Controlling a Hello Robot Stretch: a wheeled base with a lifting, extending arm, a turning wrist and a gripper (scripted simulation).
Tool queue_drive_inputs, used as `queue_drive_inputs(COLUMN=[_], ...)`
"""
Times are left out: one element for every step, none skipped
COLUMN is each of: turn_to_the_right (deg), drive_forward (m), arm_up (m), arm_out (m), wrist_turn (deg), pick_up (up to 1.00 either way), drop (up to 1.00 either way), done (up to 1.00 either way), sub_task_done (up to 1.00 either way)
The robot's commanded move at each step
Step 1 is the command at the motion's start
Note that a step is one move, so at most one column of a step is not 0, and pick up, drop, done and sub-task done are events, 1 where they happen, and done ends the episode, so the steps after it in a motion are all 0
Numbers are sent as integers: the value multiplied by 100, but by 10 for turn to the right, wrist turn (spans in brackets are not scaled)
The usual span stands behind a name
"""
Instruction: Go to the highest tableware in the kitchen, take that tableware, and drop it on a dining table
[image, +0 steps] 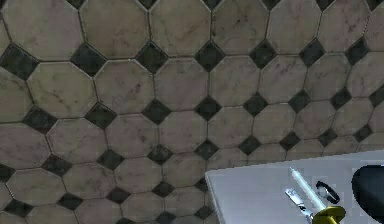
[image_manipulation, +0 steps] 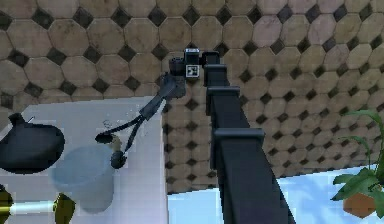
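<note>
Where the arm (image_manipulation: 235, 150) reaches out from the near edge, the gripper (image_manipulation: 112, 143) shows against the right part of the white table (image_manipulation: 80, 115). Its fingers stand apart, though whether it holds anything cannot be told. A pale rounded vessel (image_manipulation: 85, 178), seemingly the tableware, stands on the table near the fingertips, with a dark round object (image_manipulation: 28, 148) to its left. Octagonal beige tiles with dark diamond insets cover the floor (image: 150, 90). A green plant (image_manipulation: 362, 185) stands at near right.
</note>
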Motion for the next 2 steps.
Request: queue_drive_inputs(turn_to_the_right=[0, 0], drive_forward=[0, 0], arm_up=[0, -16], arm_out=[0, 0], wrist_turn=[390, 0], pick_up=[0, 0], drop=[0, 0], done=[0, 0], sub_task_done=[0, 0])
